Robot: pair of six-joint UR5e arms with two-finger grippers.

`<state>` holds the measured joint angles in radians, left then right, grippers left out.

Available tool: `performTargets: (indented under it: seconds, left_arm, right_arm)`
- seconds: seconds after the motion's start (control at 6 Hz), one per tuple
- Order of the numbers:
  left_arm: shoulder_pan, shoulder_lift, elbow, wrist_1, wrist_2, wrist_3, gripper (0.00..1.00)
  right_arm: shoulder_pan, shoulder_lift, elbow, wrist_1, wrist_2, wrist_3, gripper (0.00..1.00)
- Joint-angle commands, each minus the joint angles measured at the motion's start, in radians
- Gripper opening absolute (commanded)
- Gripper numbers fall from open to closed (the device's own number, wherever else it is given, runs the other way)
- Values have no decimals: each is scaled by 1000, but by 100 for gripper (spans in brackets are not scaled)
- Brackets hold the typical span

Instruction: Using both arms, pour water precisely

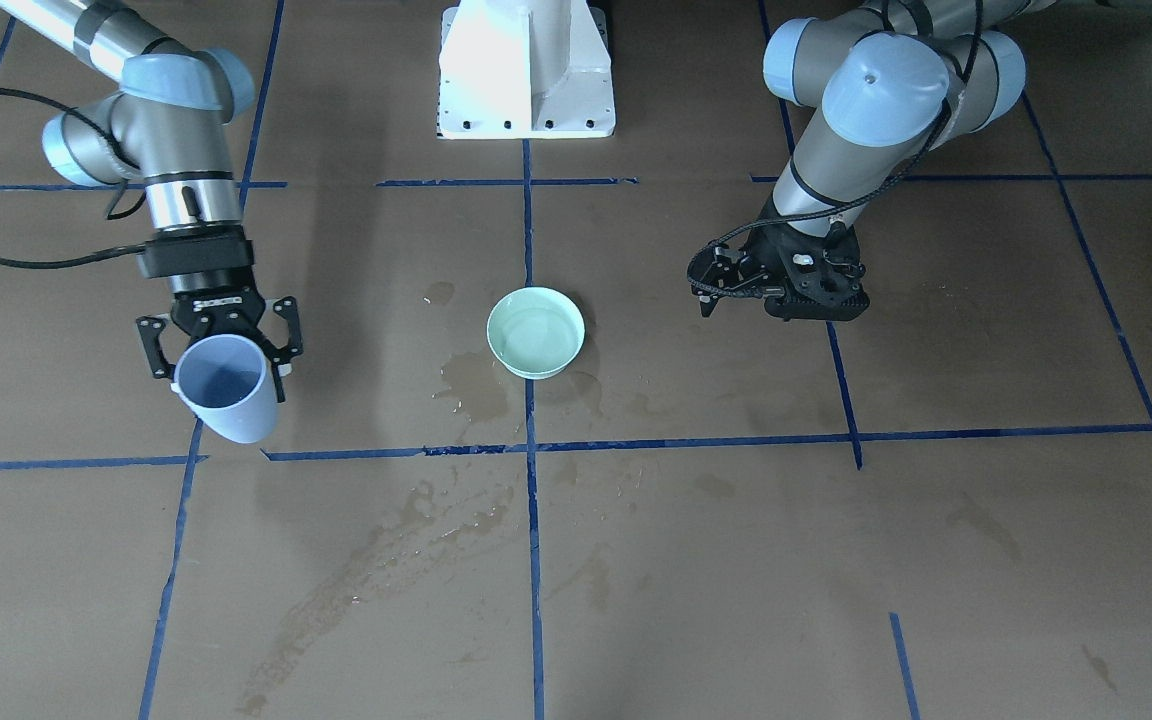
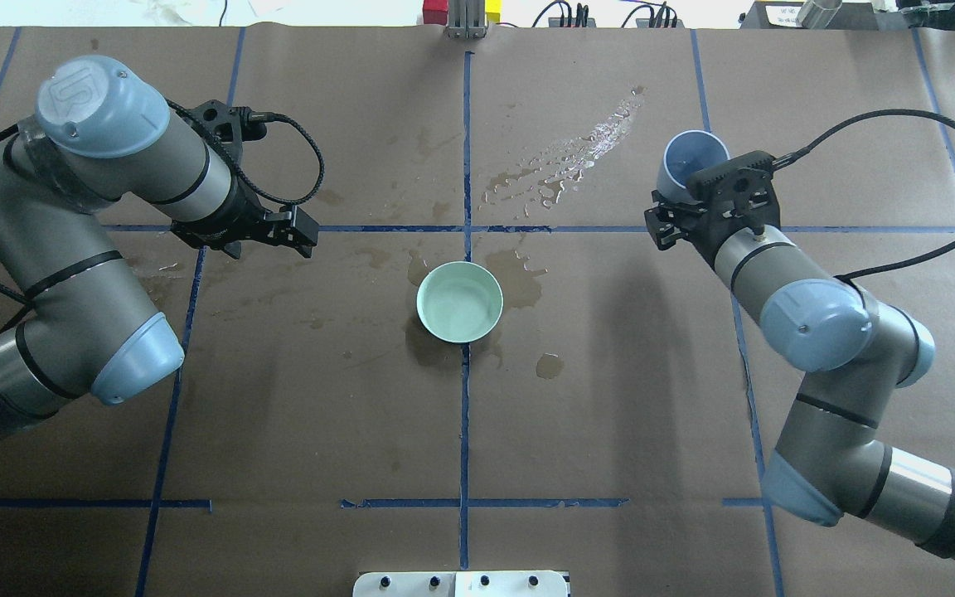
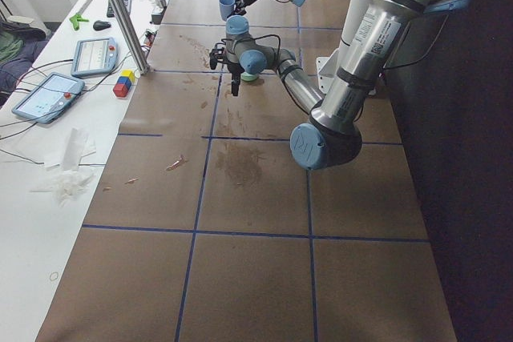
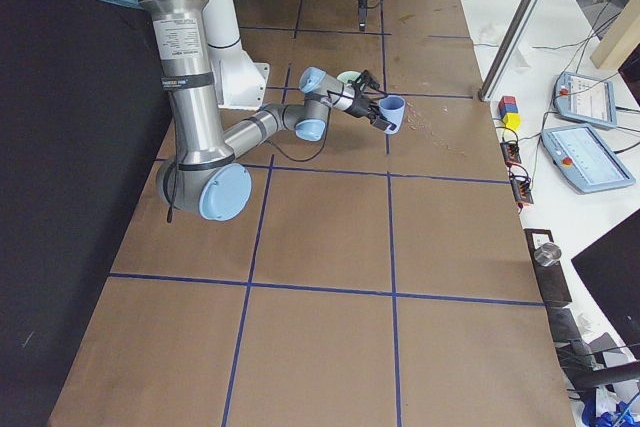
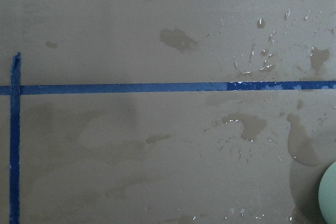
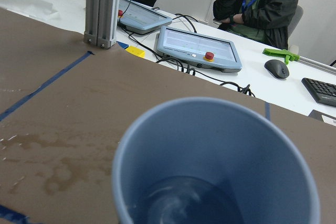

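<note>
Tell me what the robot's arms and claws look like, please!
The left arm and right arm are silver-grey tubes with round pale blue joint caps; one left cap carries a UR logo. Black bands ring them. Black cables loop to the left gripper and right gripper, both black with two fingers.

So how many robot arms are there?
2. The left arm is on one side of the green bowl; the right arm, opposite, holds a blue cup.
</note>
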<state>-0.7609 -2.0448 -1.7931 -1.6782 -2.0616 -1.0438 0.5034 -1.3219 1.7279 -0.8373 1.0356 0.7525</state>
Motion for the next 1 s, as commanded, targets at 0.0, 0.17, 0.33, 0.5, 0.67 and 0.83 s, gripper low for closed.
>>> performTargets:
  seconds: [0.0, 0.17, 0.33, 0.5, 0.67, 0.83]
  left_arm:
    - [0, 2, 0, 0, 0, 1, 100]
    - [0, 2, 1, 1, 0, 1, 100]
    - [0, 2, 1, 2, 0, 1, 100]
    - [0, 2, 3, 0, 0, 1, 100]
    - [0, 2, 3, 0, 0, 1, 100]
    - [0, 2, 3, 0, 0, 1, 100]
  right_arm:
    - [-121, 123, -2, -232, -132, 18, 0]
    - [-162, 183, -7, -379, -185, 16, 0]
    - [-202, 234, -8, -527, -245, 16, 0]
    - [-227, 269, -8, -627, -274, 16, 0]
    - [-242, 274, -10, -663, -301, 1, 0]
    - [-247, 291, -8, -754, -327, -49, 0]
